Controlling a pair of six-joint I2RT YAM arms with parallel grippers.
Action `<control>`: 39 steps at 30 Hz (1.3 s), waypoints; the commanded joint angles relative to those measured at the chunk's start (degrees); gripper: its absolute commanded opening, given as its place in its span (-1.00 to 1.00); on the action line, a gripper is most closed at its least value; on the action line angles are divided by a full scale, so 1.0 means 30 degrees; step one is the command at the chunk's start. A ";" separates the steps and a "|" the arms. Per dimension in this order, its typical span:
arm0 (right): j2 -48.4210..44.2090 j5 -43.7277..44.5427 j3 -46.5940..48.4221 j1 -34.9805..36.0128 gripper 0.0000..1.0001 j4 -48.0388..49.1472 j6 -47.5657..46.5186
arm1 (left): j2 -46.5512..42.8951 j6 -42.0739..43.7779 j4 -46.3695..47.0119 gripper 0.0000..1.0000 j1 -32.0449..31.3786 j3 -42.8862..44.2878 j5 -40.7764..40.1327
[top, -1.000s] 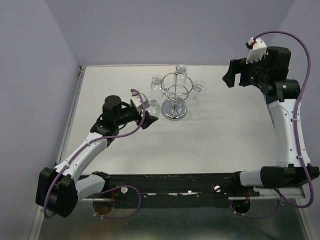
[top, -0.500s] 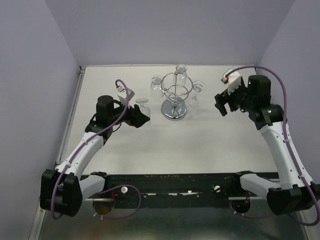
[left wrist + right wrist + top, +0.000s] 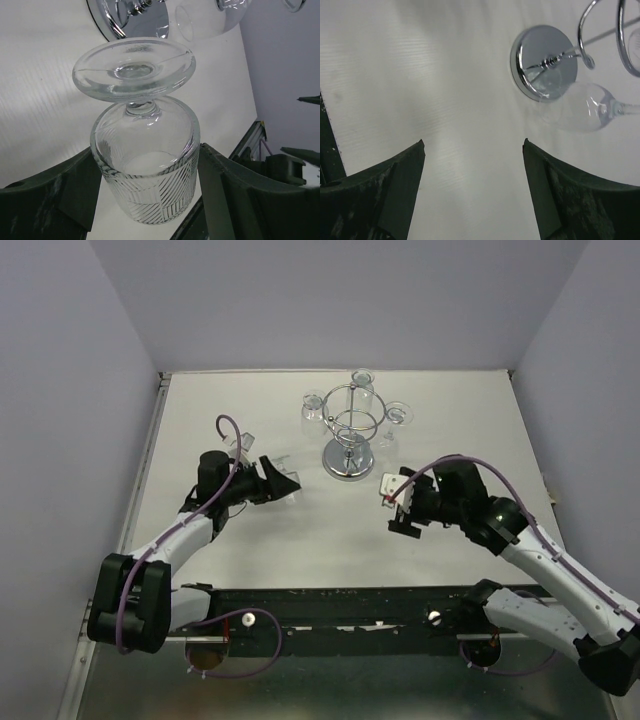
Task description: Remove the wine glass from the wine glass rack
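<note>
Now the right claw (image 3: 473, 147), nearest the bases, had swung down low over the tabletop (image 3: 330, 540) and hung spread and empty. Further out, the left claw (image 3: 148, 152) pinched the wine glass (image 3: 145, 185) by its bowl and had drawn it leftward, well apart from the wine glass rack (image 3: 349, 435). Farthest back, other glasses (image 3: 313, 407) hung on the hooks. The removal itself looked done; passing the glass to the right claw seemed next.

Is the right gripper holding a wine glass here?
No, the right gripper is open, with only bare table showing between its jaws.
</note>
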 commanded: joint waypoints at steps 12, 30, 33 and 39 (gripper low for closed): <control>0.6148 0.3263 -0.2397 0.6303 0.61 1.5833 0.5370 | 0.0095 -0.6266 0.2463 -0.03 0.1097 -0.1740 0.4806; 1.0690 0.6897 0.0177 0.8121 0.52 1.7570 1.3223 | 0.1239 -0.9901 0.2376 -0.31 0.1829 -0.2501 0.4398; 1.1422 0.6574 0.0530 0.8268 0.51 1.7540 1.2873 | 0.1122 -1.0019 0.2462 -0.32 0.2092 -0.2823 0.4310; 1.2566 0.6923 0.0472 0.8356 0.50 1.8124 1.1994 | 0.2085 -1.1423 0.3427 -0.37 0.3409 -0.2795 0.4456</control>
